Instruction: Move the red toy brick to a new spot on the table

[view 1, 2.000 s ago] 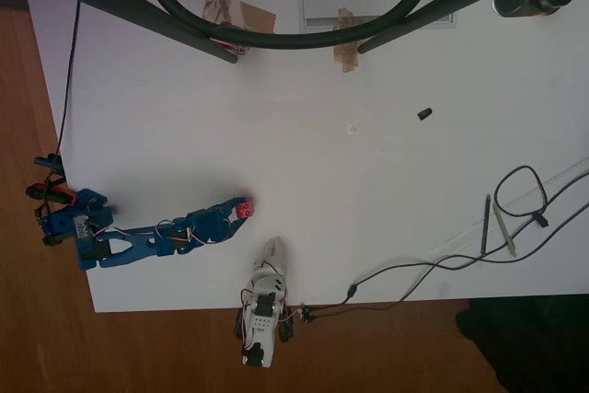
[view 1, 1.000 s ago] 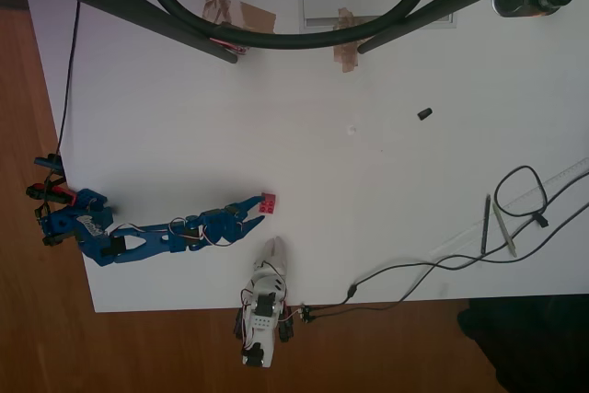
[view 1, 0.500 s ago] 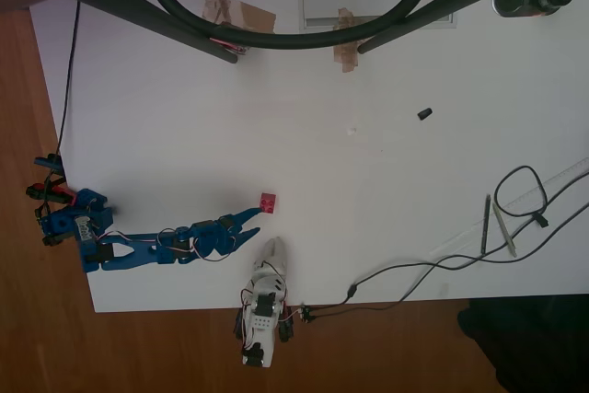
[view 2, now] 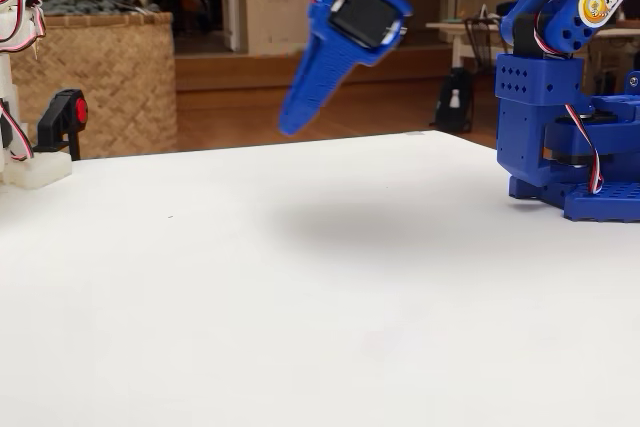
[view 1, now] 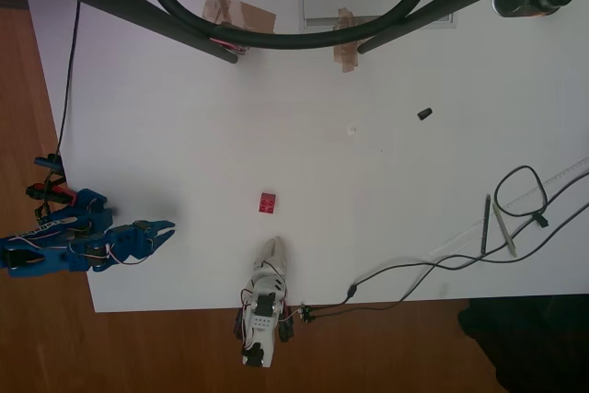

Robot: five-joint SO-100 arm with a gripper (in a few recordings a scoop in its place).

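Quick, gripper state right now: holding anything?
Gripper: holding nothing, raised off the table; nearly shut. Red toy brick lies alone on the table, well clear of it.

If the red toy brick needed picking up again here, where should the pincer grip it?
Probably across two opposite flat sides of the red toy brick, coming straight down. It lies flat and alone on the table, nothing crowding it. The pincer sits to its left in the overhead view.

The arm is bright blue plastic with black motor blocks set into its joints. Red, white and black wires loop along it. Its base has rows of small holes, and the claw ends in a tapered blue finger.
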